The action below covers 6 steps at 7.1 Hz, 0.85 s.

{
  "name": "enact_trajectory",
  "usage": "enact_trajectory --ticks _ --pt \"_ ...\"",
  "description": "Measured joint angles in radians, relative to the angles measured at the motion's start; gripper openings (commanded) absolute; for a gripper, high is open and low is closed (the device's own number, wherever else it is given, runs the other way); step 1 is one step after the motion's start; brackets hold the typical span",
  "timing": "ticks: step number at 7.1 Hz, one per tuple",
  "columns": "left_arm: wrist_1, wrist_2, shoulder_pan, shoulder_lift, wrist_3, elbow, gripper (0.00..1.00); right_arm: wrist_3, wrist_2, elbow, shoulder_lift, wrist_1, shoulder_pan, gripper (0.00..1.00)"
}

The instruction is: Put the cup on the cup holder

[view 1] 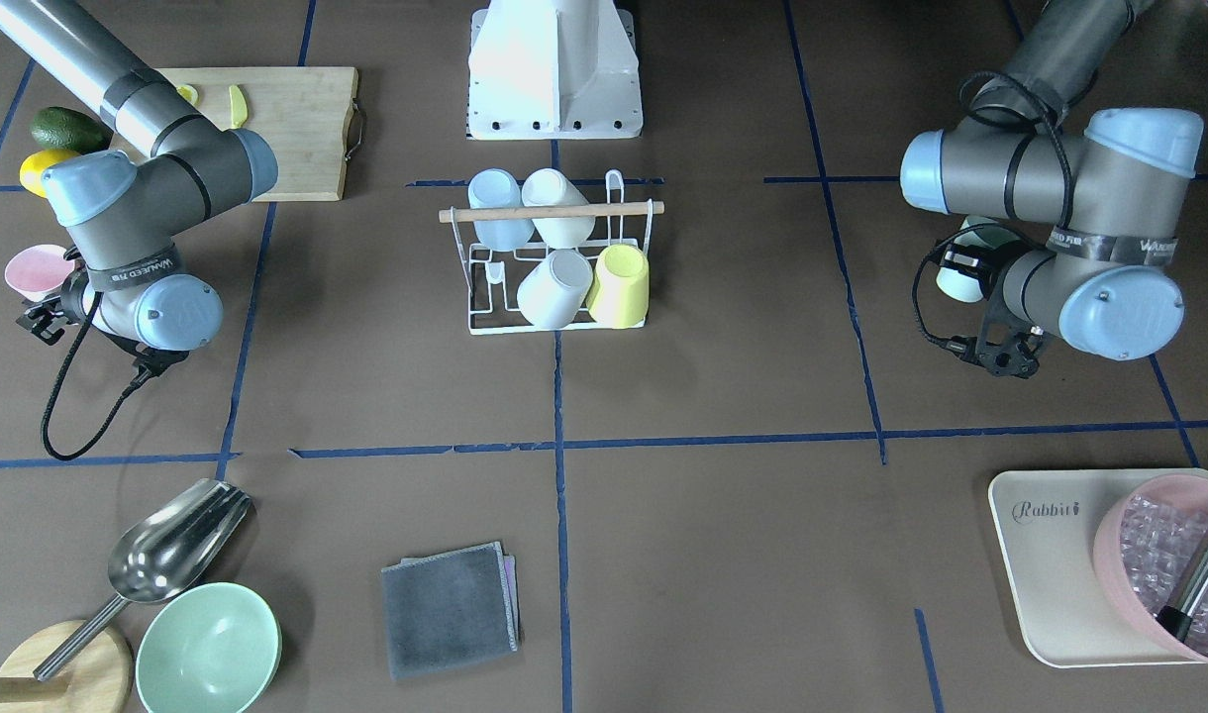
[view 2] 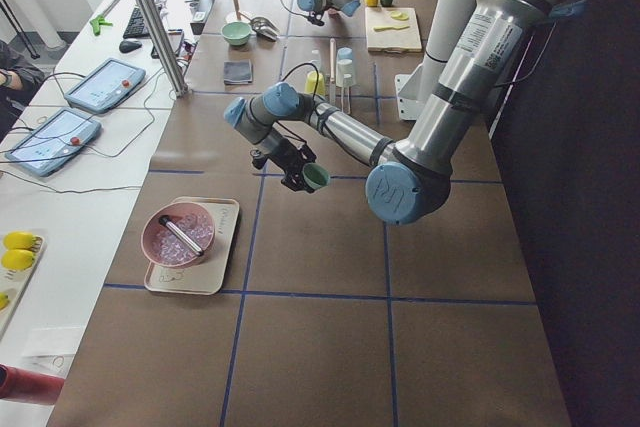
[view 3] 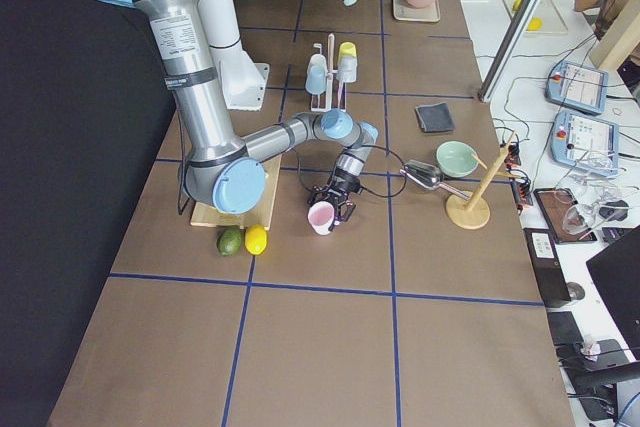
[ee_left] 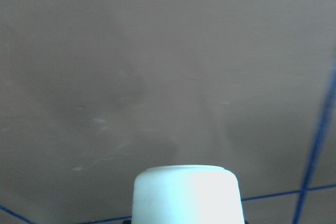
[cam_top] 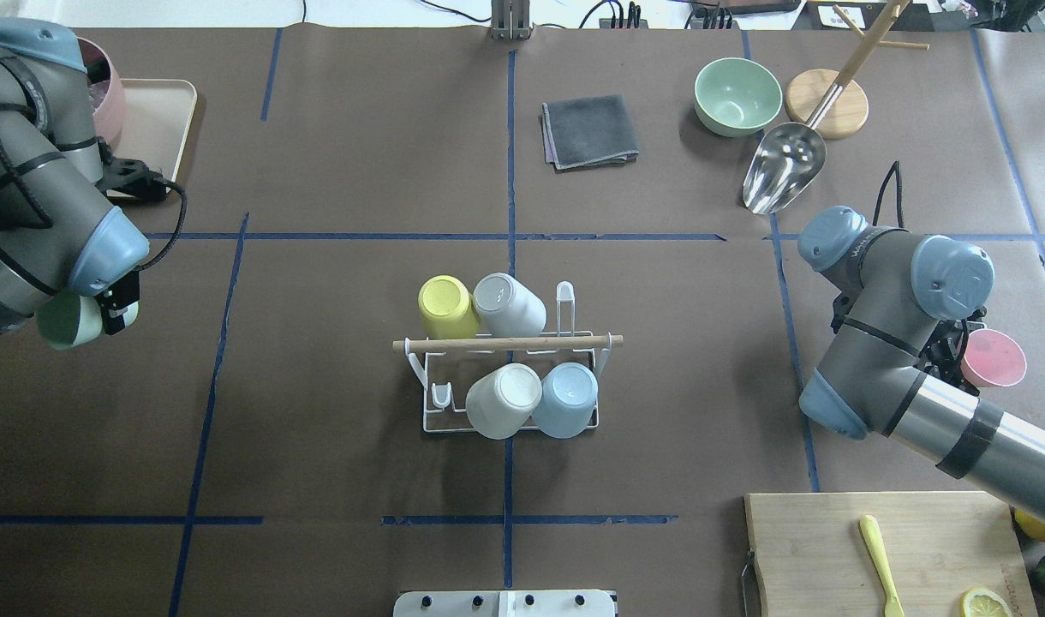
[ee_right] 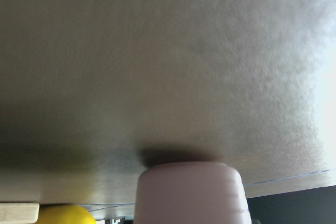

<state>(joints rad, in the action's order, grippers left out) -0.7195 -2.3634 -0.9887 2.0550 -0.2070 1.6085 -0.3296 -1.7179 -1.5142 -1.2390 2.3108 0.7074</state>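
green cup (ee_left: 186, 195): clamped in our left gripper (cam_top: 110, 313), well apart from cup holder (cam_top: 505, 343).
pink cup (ee_right: 191, 192): about to be clasped by our right gripper (cam_top: 949, 358), also well apart.
handling: we judge both light, rigid, smooth; grip the wall.

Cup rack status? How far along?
Done: yellow cup, pale grey cup, white cup and pale blue cup sit on the white wire cup holder. Left claw grips a mint green cup, right claw is about to grip a pink cup. Left: seat both on the free prongs.
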Motion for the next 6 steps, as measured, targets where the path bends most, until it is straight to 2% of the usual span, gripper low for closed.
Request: enact_trajectory --ticks 2,4,5,6 --pt "-0.095 0.03 -0.017 0.063 0.004 0.07 0.05 0.001 -0.009 -0.044 0.005 0.0 0.027 0.17" --pt "-0.306 0.093 -0.022 0.085 0.005 0.099 0.06 0.01 -0.065 -0.143 0.009 -0.028 0.035 0.18" --pt "-0.436 0.104 -0.019 0.09 0.004 0.102 0.06 0.018 -0.135 -0.182 0.012 -0.112 0.04 0.19" --pt "-0.589 0.108 -0.014 0.089 0.01 0.098 0.06 0.035 -0.207 -0.208 0.011 -0.253 0.054 0.19"
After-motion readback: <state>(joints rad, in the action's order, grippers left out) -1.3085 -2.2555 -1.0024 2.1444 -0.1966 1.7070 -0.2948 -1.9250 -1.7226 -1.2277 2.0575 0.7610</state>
